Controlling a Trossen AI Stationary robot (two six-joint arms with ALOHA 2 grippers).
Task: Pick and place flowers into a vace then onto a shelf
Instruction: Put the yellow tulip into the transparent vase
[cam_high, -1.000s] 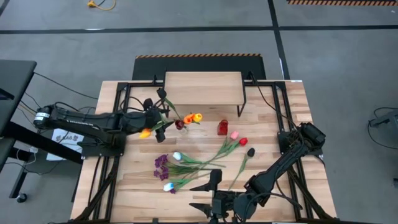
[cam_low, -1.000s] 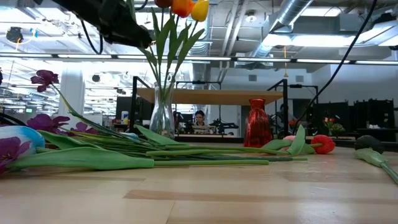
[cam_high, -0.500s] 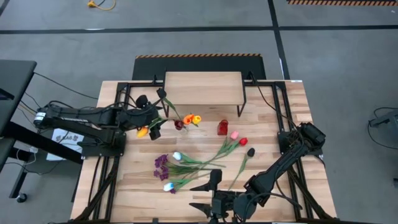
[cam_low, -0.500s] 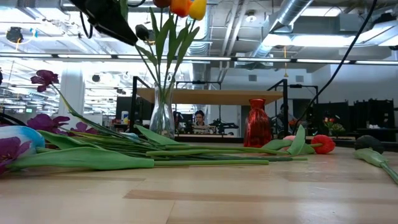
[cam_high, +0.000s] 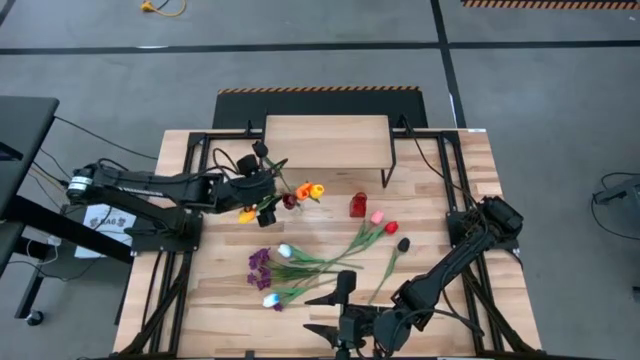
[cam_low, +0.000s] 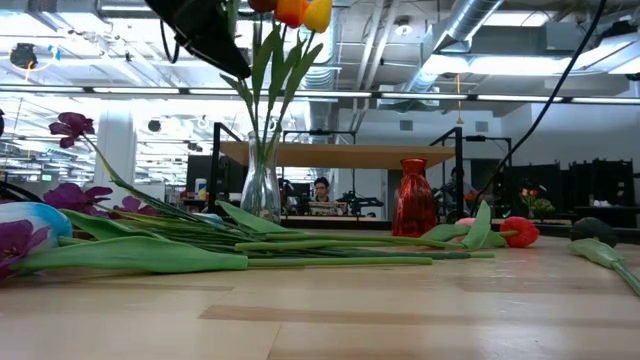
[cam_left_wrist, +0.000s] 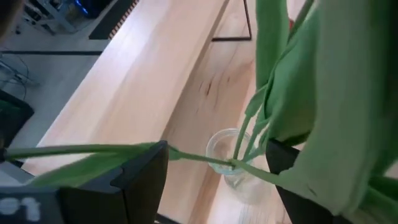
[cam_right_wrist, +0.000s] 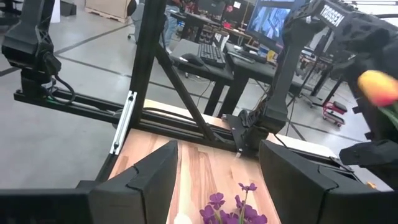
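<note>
Starting at the left of the table, your left gripper (cam_high: 262, 196) hangs high above the boards with its fingers spread apart, right against the bunch standing in the clear glass vase (cam_low: 260, 190); in the left wrist view a green stem (cam_left_wrist: 199, 155) runs across between the two fingers and down into the vase mouth, but I can't tell for sure whether the pads are pressing it or only bracketing it. That vase already carries several flowers (cam_high: 303, 192), with yellow, orange and dark heads up top. Just beyond it, toward the far edge, stands the shelf (cam_high: 326, 141), its wooden top bare. Moving right, a small red vase (cam_high: 358, 205) sits near the middle of the table, and the loose flowers (cam_high: 330, 255) lie flat between the glass vase and the near edge, their stems running roughly crosswise with the purple sprigs (cam_high: 261, 266) toward the left and the pink and red heads toward the right. Your right gripper (cam_high: 335, 315) waits high at the near edge with its fingers parted and holding nothing, and I judge it the nearer arm to those loose stems; you'd want to close across a stem, not along it
</note>
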